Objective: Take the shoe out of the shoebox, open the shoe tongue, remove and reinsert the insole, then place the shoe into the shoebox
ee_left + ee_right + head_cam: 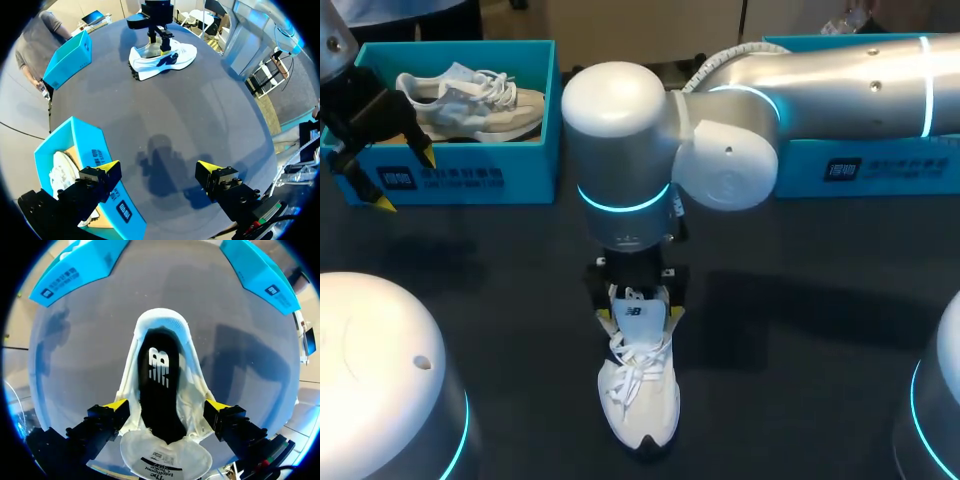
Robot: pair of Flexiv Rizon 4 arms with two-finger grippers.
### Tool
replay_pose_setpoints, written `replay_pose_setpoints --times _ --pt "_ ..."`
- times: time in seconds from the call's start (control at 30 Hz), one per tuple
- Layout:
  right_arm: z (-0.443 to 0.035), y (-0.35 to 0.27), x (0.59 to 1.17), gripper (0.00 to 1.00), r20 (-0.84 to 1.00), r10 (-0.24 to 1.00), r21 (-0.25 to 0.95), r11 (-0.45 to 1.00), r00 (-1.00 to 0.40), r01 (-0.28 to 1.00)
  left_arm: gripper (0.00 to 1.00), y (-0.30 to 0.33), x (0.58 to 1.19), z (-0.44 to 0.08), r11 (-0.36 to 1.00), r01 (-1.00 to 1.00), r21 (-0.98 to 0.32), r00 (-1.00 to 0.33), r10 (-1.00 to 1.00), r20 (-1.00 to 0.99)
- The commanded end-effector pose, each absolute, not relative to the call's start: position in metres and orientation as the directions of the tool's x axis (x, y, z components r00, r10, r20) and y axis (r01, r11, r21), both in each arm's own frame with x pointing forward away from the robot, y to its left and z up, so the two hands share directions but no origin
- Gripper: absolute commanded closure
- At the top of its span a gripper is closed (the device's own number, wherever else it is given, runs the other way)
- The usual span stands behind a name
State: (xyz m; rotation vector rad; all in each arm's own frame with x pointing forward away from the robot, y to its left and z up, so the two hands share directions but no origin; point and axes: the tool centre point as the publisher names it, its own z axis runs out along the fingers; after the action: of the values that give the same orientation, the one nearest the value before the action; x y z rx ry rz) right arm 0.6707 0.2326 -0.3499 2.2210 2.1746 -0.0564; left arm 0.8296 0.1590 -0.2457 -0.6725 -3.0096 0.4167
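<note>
A white shoe [640, 390] stands upright on the dark table, toe toward the front edge. My right gripper [635, 300] hangs right over its heel opening, open. In the right wrist view the fingers [117, 407] straddle the shoe [165, 325] without clasping it. The black insole [159, 385] lies inside, and the tongue [165, 457] is folded out under the gripper [167, 410]. My left gripper [405, 180] stands open and empty in front of the left shoebox [470, 180]. In the left wrist view that gripper [159, 170] is over bare table, far from the shoe [162, 60].
The left blue shoebox [80, 150] holds a second white and beige shoe [470, 100]. Another blue shoebox [860, 165] stands at the back right, under my right arm. Two white robot bases sit at the front corners.
</note>
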Motion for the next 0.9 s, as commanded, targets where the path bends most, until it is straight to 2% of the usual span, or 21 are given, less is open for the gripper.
replay_pose_setpoints --times 0.03,0.53,0.9 --pt "-0.349 0.23 0.661 0.0 -0.046 0.998 0.021 -0.048 0.049 0.999 0.0 0.159 0.829 -0.245 0.871 0.415 -0.262 -0.906 0.423 -0.027" --pt "-0.332 0.226 0.669 0.0 -0.055 0.997 0.018 -0.047 0.048 0.999 0.0 0.159 0.829 -0.245 0.871 0.415 -0.262 -0.906 0.423 -0.027" --pt "-0.331 0.226 0.651 0.0 -0.035 0.996 0.008 -0.08 0.08 0.997 0.0 0.159 0.829 -0.245 0.871 0.415 -0.262 -0.906 0.423 -0.027"
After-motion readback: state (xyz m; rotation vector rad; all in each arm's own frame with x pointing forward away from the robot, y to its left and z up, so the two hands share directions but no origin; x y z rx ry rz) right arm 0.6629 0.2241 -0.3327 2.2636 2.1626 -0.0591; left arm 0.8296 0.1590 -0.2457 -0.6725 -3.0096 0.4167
